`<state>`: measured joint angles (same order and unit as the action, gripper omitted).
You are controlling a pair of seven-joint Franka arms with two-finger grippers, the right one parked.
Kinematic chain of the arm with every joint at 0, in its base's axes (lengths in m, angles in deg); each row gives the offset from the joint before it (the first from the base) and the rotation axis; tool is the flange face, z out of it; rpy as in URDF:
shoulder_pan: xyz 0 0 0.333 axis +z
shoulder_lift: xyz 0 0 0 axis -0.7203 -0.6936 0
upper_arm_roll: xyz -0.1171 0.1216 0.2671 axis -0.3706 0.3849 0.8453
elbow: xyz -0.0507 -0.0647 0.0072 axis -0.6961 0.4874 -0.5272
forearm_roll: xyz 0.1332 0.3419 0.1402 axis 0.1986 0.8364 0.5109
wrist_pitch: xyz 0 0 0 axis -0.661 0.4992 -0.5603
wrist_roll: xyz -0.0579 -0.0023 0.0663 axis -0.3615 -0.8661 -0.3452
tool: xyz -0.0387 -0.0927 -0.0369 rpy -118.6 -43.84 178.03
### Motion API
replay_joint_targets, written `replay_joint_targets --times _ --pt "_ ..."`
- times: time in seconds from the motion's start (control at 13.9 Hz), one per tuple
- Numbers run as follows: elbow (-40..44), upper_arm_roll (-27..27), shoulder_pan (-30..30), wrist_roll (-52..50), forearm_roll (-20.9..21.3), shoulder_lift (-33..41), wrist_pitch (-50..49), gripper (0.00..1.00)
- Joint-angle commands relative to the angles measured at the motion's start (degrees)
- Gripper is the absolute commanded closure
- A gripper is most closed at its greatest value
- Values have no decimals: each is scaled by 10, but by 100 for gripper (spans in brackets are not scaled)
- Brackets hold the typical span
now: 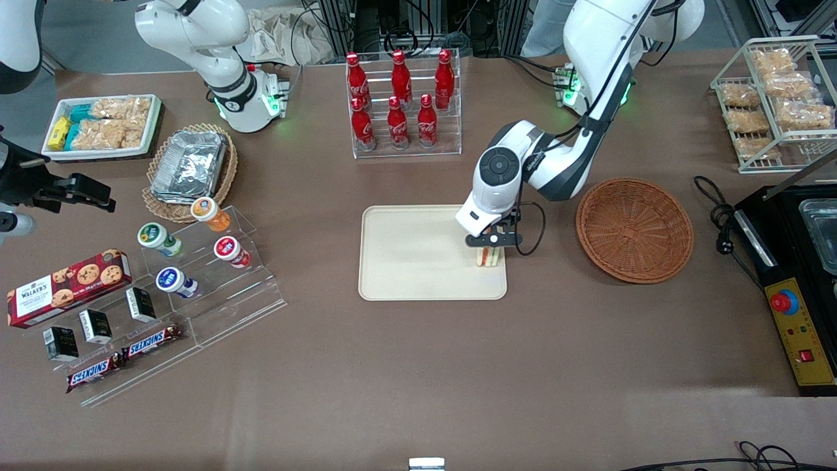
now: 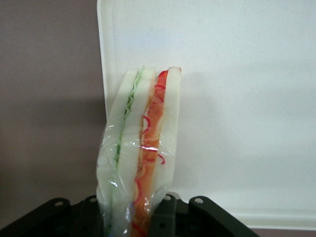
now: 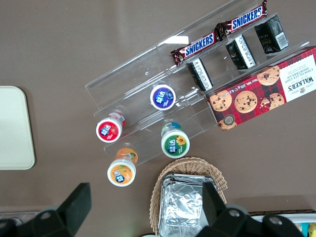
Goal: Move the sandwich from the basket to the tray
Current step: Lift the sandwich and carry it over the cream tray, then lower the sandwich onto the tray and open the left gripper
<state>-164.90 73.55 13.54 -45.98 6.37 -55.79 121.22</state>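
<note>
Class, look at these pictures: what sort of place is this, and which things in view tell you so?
Probably a robotics lab set up like a snack counter. Cola bottles stand in a clear rack, and chocolate bars lie on a display step. The pincer holds a sandwich over a tray, beside an empty basket.

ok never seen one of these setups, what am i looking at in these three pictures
These are two white robot arms at a brown table. One picture looks down from the front; the other two come from cameras on the arms' wrists. The working arm's gripper is shut on a wrapped sandwich, holding it upright over the edge of the cream tray. The wrist close-up shows that sandwich. The round brown basket beside the tray is empty. Cola bottles and snacks stand around.
</note>
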Motion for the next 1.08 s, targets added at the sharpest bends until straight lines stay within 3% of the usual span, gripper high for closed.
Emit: replay_joint_targets --times 0.0,0.07,0.14,0.22,0.51,0.87,1.01 --pt "20 5 -7 -6 23 -26 4 100" --pt "23 5 -6 -6 25 -28 4 96" --pt "27 5 -5 -4 25 -30 4 38" --pt "35 5 -5 -5 25 -30 2 0" --pt "92 7 -5 -27 25 -23 -23 0" --pt "318 11 6 -33 18 -15 -249 0" --pt "384 9 38 -23 12 -5 -308 0"
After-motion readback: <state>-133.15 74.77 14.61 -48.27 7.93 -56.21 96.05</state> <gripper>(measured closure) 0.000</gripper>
